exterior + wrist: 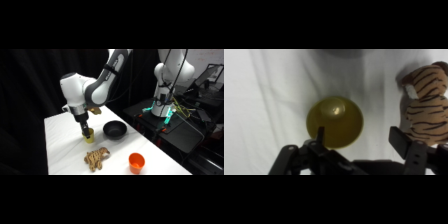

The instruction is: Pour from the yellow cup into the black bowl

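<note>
The small yellow cup stands upright on the white table, just left of the black bowl. My gripper comes down from above onto the cup. In the wrist view the yellow cup shows from above. One of the fingers lies over its near rim, and the other stands well off to the right, beside the cup. The gripper is open. The bowl's edge shows at the top of the wrist view.
A striped tiger toy lies near the table's front edge and shows at the right as the tiger toy in the wrist view. An orange cup stands at the front right. Dark equipment sits beyond the table's right side.
</note>
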Robot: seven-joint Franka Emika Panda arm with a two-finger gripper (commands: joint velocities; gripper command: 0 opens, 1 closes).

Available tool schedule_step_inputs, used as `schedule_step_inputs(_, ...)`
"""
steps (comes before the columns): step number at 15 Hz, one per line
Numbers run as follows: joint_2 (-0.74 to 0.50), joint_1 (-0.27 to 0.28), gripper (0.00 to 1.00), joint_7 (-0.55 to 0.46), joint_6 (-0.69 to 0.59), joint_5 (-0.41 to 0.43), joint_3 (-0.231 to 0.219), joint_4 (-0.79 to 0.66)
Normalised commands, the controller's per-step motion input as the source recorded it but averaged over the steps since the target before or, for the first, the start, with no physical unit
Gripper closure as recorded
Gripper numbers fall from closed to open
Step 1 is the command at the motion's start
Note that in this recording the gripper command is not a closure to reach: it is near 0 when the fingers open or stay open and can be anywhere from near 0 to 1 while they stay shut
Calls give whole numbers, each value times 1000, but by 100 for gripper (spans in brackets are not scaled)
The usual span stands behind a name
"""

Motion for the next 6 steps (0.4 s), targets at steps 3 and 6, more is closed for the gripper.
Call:
schedule_step_inputs(3, -652, -72, 0, 8, -447, 71, 5, -125)
schedule_step_inputs(6, -573, -10, 0, 117, -449, 35, -35, -65)
